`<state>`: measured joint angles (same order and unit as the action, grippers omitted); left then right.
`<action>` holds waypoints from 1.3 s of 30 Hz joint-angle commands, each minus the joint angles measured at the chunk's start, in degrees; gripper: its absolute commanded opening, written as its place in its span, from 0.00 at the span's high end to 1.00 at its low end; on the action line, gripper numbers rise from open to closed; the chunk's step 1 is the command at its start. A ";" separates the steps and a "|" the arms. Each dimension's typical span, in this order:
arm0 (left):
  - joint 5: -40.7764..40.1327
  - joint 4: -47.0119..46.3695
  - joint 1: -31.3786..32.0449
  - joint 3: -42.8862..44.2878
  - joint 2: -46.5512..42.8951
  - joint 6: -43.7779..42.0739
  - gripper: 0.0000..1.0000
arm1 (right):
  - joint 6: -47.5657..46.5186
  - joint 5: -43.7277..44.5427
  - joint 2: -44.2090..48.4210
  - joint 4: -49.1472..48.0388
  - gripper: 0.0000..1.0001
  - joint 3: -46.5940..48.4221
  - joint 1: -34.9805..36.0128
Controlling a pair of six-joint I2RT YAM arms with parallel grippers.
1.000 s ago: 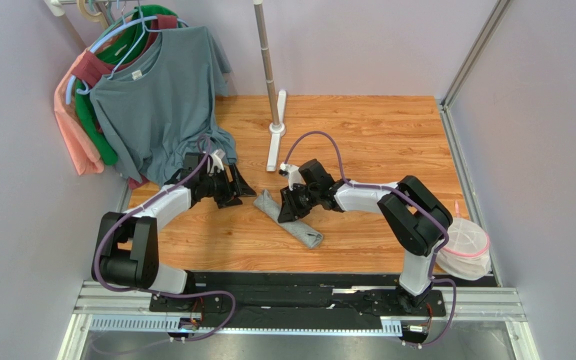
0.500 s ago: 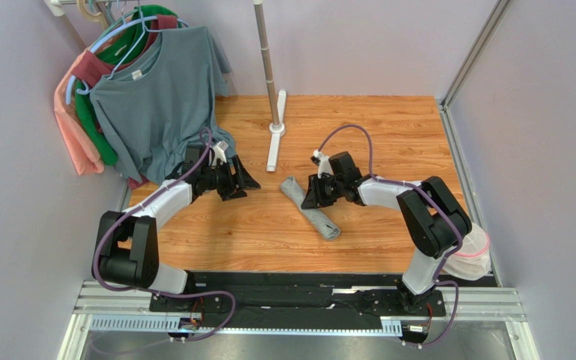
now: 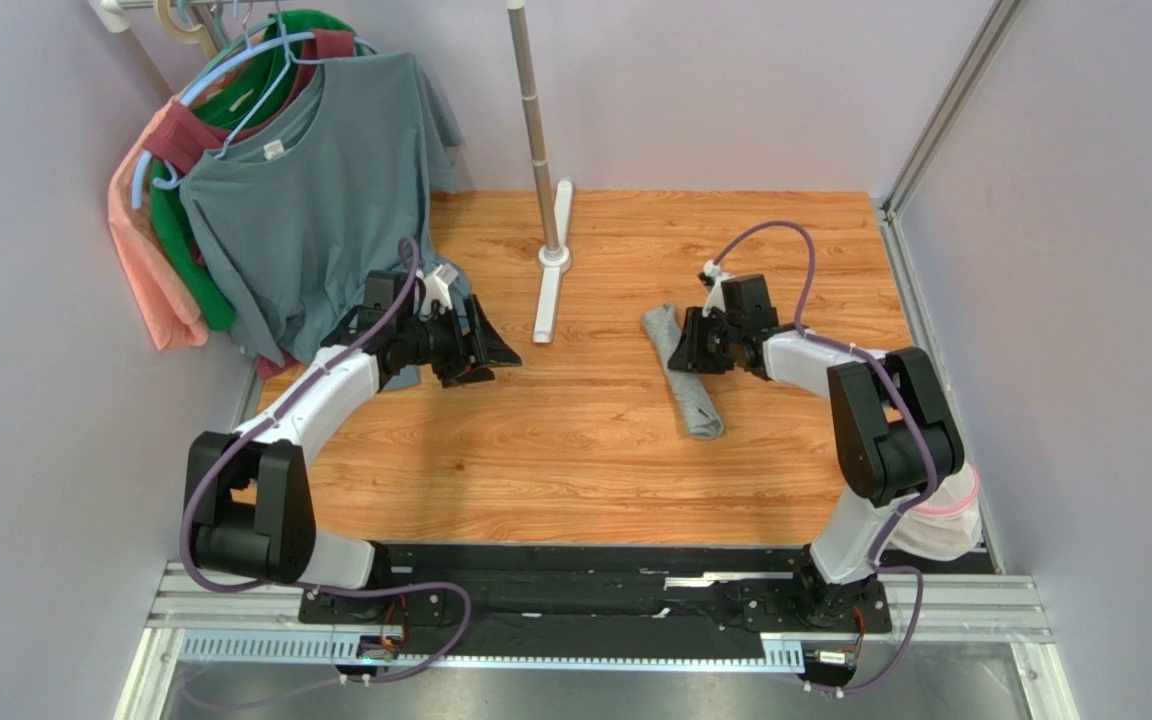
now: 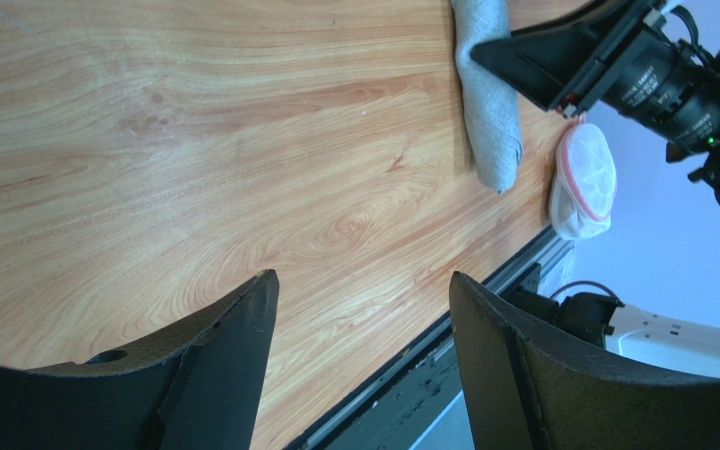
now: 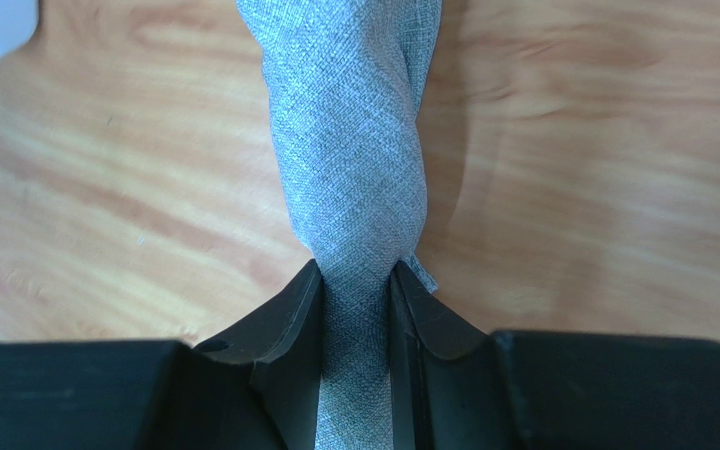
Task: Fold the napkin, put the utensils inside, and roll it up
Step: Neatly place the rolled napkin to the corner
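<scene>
From above, the napkin lies as a tight grey roll on the right half of the wooden surface, slanting from its far end toward the near edge, well apart from the blue-grey T-shirt hanging at the far left. The right pincer sits over the roll's far part, while the left pincer hovers off to the left, near the shirt's hem and touching nothing. In the left wrist view its two fingers stand wide apart with only bare wood between them, so it is open and empty. The roll shows in the distance with the other arm's pincer on it, and a white mesh bag sits just past the surface's edge. The right wrist view settles the grip: both jaws are closed on the roll, pinching the cloth narrow between them, and the rest of the roll runs away from the camera, resting on the wood. No fork shows in any view, and whether it is wrapped inside I cannot tell. Judging by the shape, folding and rolling look done. What is left seems to be letting go and checking that the roll holds together without unwinding.
</scene>
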<state>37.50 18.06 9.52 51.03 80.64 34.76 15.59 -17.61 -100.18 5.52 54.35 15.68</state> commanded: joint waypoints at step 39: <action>-4.44 9.96 -7.41 7.07 -10.58 -7.43 0.04 | -1.36 -3.40 -0.30 5.20 0.12 19.74 -9.62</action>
<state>36.42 26.02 3.86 55.37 74.89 29.28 16.05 -18.68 -108.14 10.59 71.85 5.91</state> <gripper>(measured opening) 0.943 0.878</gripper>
